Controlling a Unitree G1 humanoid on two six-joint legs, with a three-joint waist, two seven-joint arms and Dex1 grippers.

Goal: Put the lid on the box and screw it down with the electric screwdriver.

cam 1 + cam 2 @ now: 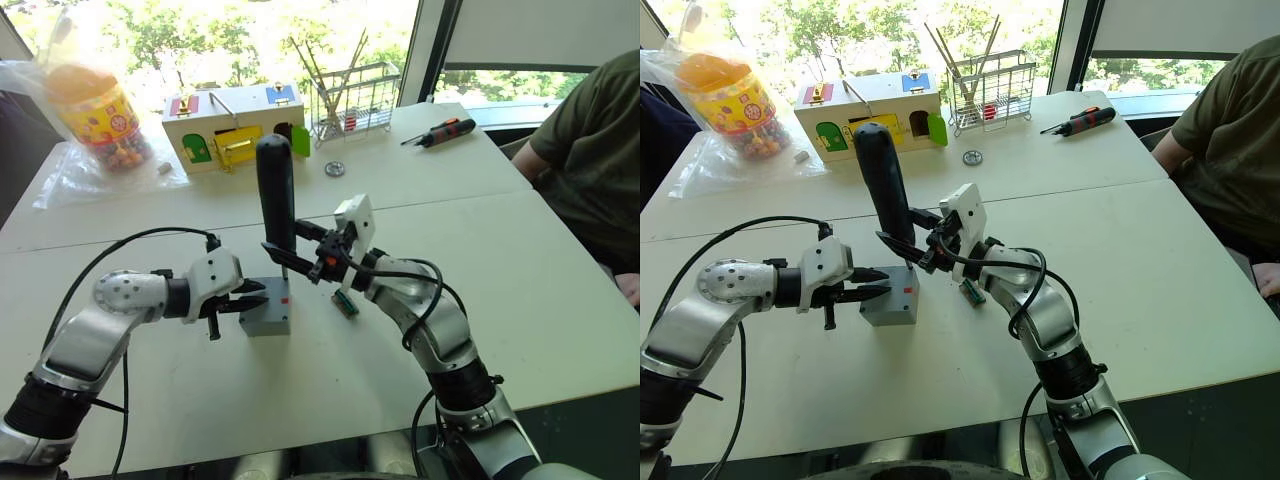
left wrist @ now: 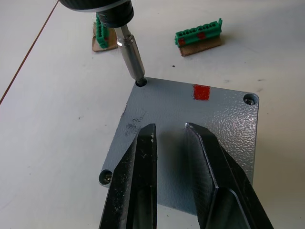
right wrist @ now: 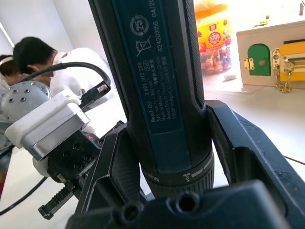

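Note:
The grey box (image 1: 268, 318) stands in the middle of the white table with the lid (image 2: 228, 124) lying flat on top of it; a red mark (image 2: 201, 92) shows near one edge. The electric screwdriver (image 1: 275, 190) stands nearly upright, its metal bit (image 2: 132, 55) set in one corner screw hole of the lid. My right gripper (image 1: 300, 252) is shut on the screwdriver's lower body (image 3: 174, 157). From the left, my left gripper (image 2: 169, 128) reaches over the lid, its fingers a little apart with nothing between them.
Two green terminal blocks (image 2: 199, 37) lie just to the right of the box. At the far side stand a colourful wooden latch box (image 1: 235, 125), a wire basket (image 1: 352, 100), a bagged candy jar (image 1: 95, 110) and a black-and-orange hand screwdriver (image 1: 443, 132). A person (image 1: 590, 150) sits at the right.

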